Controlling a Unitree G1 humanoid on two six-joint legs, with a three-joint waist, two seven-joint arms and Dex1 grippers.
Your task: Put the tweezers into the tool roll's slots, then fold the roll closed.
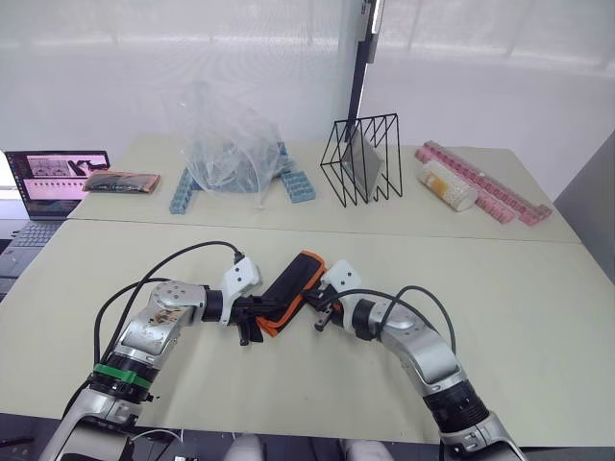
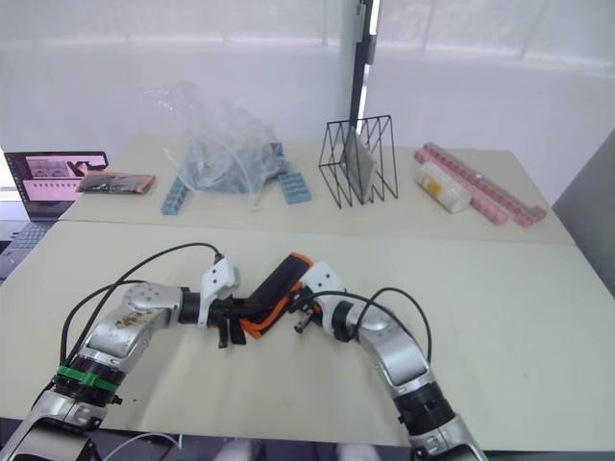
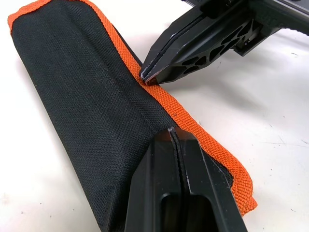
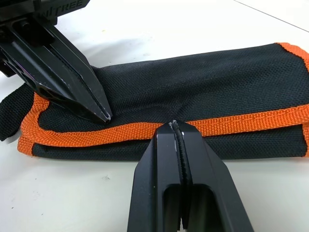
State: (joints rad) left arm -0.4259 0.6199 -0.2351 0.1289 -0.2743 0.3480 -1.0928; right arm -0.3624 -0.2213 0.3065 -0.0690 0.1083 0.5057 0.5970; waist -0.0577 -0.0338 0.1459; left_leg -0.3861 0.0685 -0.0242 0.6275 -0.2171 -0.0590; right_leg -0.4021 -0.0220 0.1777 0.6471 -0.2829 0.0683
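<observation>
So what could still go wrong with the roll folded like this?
The roll lies folded but no strap is fastened, and both grippers, left and right, are shut with only their tips at its orange edge. If they lift away, the flap may spring open. Pushing sideways could also slide the roll across the table.

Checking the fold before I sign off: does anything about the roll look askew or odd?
The tool roll lies folded shut on the table, its orange edges lining up fairly evenly. A flap of black fabric sticks out at one end. Both end effectors, left and right, rest shut against its edging. Nothing looks damaged.
</observation>
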